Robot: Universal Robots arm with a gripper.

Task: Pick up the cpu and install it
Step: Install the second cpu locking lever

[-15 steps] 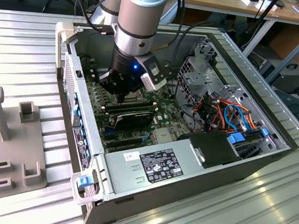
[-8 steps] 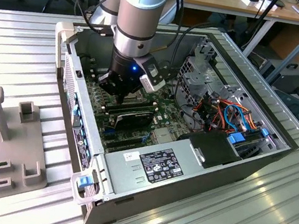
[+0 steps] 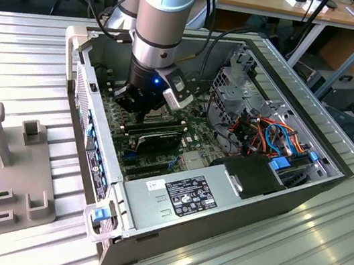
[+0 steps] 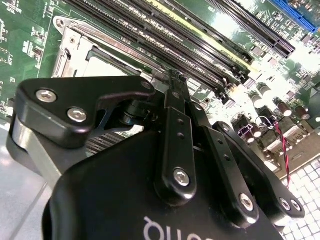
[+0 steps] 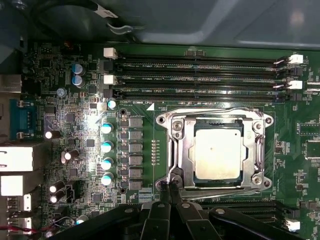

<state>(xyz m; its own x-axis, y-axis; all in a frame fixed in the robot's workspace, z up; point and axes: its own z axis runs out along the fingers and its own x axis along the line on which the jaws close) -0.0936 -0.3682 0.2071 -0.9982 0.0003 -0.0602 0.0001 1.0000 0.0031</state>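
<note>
The cpu [image 5: 218, 152], a small square chip with a dull silver top, lies flat inside the open socket frame [image 5: 175, 131] on the green motherboard. In the first wrist view my gripper [image 5: 168, 185] is shut, its two black fingertips pressed together with nothing between them. The tips sit at the socket frame's corner, beside the cpu and apart from it. In the exterior view the gripper [image 3: 142, 103] reaches down inside the open computer case [image 3: 233, 203], close over the board. In the second wrist view the shut fingers [image 4: 176, 115] hide most of the socket.
Long black memory slots [image 5: 200, 80] run alongside the socket on both sides. Capacitors [image 5: 106, 145] stand beside it. The case holds a power supply [image 3: 179, 197], a drive bay with coloured cables [image 3: 271, 138] and tall metal walls. A grey fixture [image 3: 2, 164] sits on the ribbed table.
</note>
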